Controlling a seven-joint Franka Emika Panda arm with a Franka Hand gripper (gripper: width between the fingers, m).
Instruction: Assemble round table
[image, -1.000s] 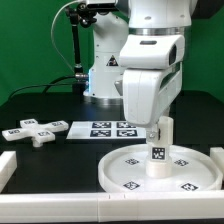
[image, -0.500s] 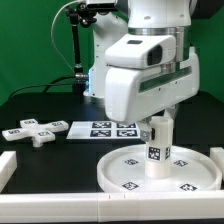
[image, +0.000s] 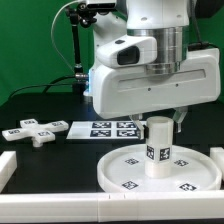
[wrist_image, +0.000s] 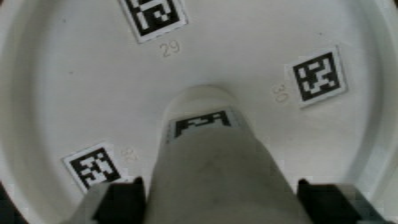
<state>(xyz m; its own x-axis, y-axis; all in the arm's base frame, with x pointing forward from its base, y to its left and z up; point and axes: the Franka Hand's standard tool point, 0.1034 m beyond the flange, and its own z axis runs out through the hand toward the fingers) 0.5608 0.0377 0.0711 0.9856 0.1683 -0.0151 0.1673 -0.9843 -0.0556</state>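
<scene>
leg (image: 158, 150): upright on the disc (image: 112, 175), between my jaws
marker board (image: 112, 128): on the worktop (image: 40, 106), behind the disc
cross base (image: 30, 132): at the exterior view's left of the marker board

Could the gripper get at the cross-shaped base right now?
Probably not yet: the gripper is shut on the leg, which stands on the round disc. The cross-shaped base lies uncovered at the exterior view's left, so after letting go, access looks clear.

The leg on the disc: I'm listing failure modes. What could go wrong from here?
The leg stands upright at the middle of the disc, held near its top by the gripper; a sideways push could tilt it and seat it crooked. Whether it is fastened cannot be seen; released now, it might topple.
</scene>
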